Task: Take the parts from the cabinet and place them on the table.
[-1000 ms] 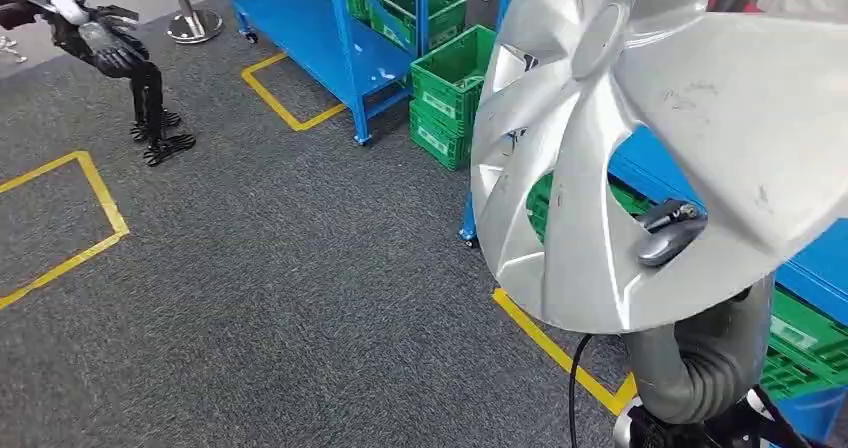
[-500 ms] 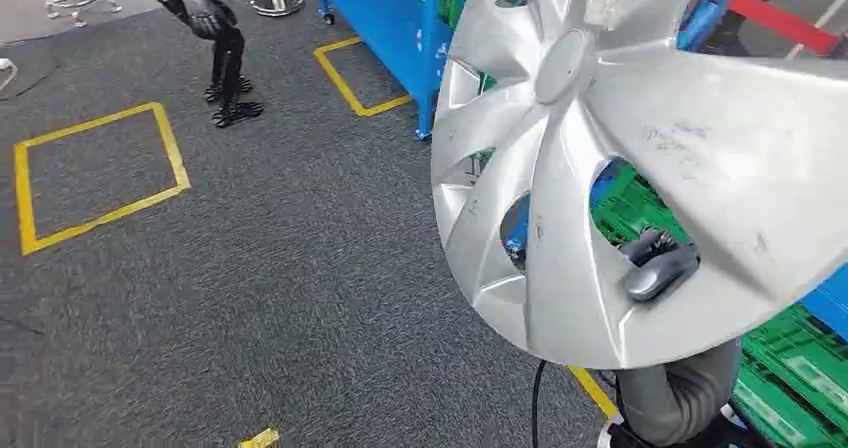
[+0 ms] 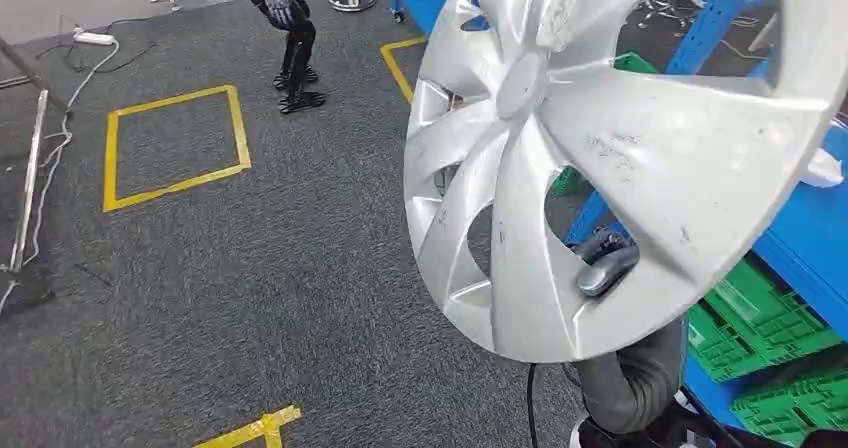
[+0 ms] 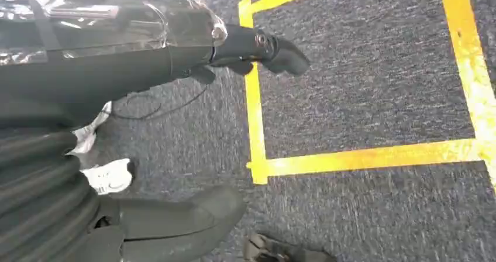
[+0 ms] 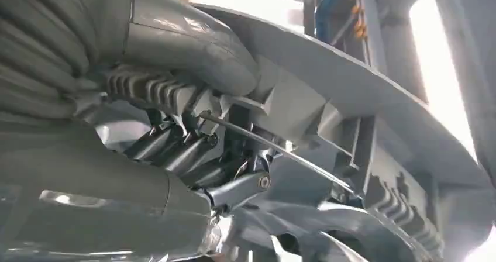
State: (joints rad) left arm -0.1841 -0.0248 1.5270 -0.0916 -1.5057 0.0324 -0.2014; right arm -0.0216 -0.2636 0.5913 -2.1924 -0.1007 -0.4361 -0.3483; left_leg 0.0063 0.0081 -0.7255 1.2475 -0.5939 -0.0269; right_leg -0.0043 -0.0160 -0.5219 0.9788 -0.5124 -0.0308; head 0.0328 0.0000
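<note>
A large silver wheel cover [image 3: 640, 138] with curved spokes stands upright close in front of me on the right of the head view. My right hand [image 3: 605, 268] grips it near its lower rim, the grey thumb poking through one opening. In the right wrist view the dark fingers [image 5: 193, 151] clamp the ribbed back of the wheel cover [image 5: 362, 116]. My left hand [image 4: 257, 45] hangs over the carpet holding nothing, its dark fingers stretched out.
A blue cabinet frame [image 3: 810, 228] with green crates [image 3: 760, 318] stands behind the cover at the right. Yellow tape squares [image 3: 175, 148] mark the grey carpet. Another robot's dark legs [image 3: 295, 38] stand far ahead. Cables [image 3: 60, 98] and a metal bar [image 3: 28, 178] lie at the left.
The whole view has swung, so the cabinet and crates slid off to the right and the taped squares shifted to the right too. The wheel cover stays in my right hand.
</note>
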